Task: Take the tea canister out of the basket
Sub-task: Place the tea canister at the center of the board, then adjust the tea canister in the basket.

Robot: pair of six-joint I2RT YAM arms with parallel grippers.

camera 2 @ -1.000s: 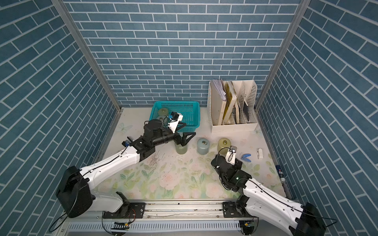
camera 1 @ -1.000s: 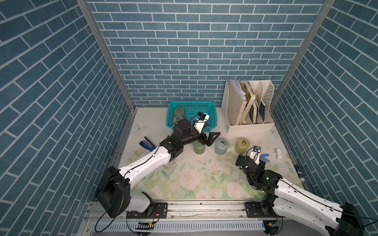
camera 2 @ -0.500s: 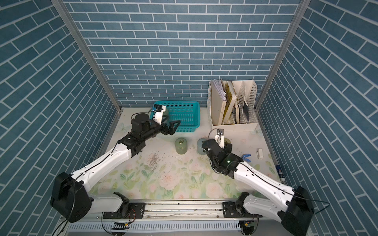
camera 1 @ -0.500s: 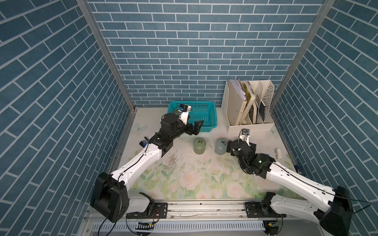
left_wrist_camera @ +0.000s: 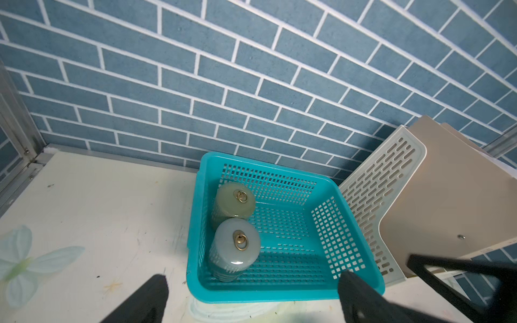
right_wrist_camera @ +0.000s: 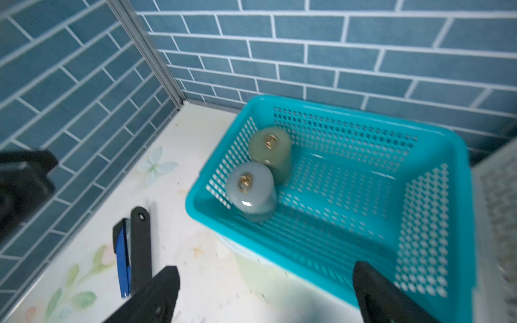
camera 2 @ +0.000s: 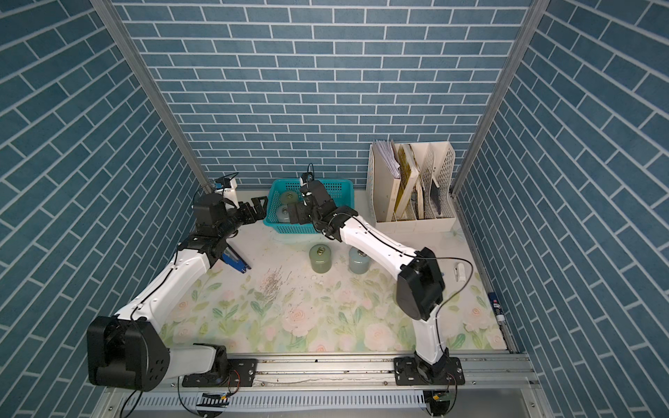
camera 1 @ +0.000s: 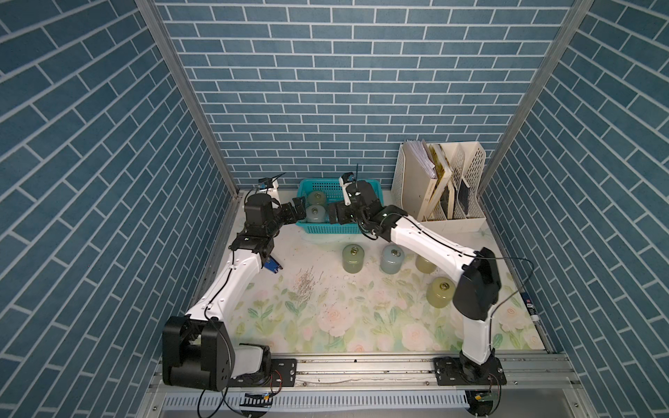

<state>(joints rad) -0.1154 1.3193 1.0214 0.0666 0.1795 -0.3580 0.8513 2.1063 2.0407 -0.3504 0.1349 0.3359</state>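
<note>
Two tea canisters stand upright in the teal basket (left_wrist_camera: 251,293), at its end nearer the left arm. The grey-blue tea canister (left_wrist_camera: 235,247) is nearer the robot and the yellow-green tea canister (left_wrist_camera: 235,201) is just behind it. Each has a glossy rounded lid with a brass ring. The left gripper (left_wrist_camera: 253,282) and right gripper (right_wrist_camera: 265,271) both gape wide, holding nothing.

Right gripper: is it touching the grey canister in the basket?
Apart. The right wrist view shows the open right gripper well short of the grey canister, with bare lattice of the basket between them.
</note>
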